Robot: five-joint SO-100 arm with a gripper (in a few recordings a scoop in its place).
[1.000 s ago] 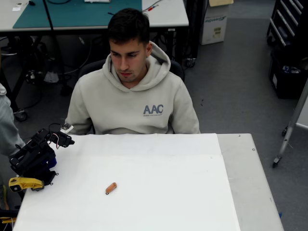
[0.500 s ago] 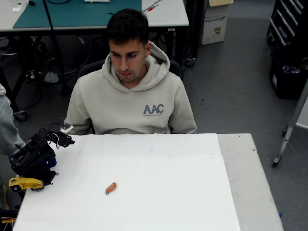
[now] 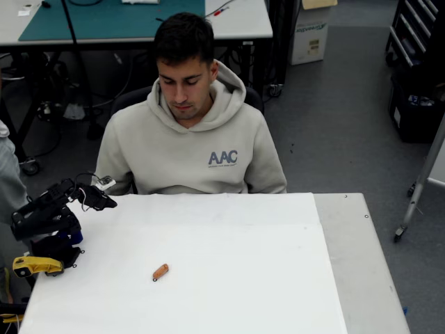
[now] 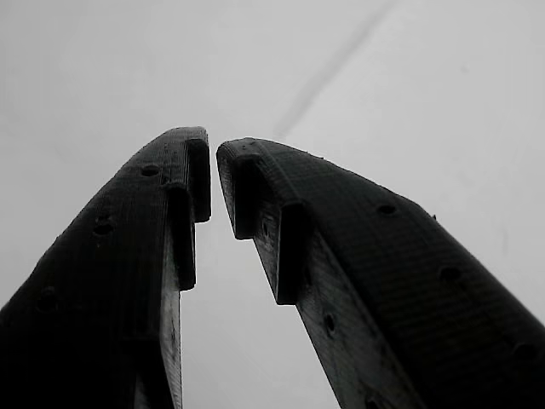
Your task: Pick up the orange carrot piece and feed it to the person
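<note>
My gripper (image 4: 213, 170) is almost closed with nothing in it, far left of the orange carrot piece (image 3: 160, 272) lying on the white table (image 3: 229, 278), so I must grab it and feed the person (image 3: 191, 132).
</note>
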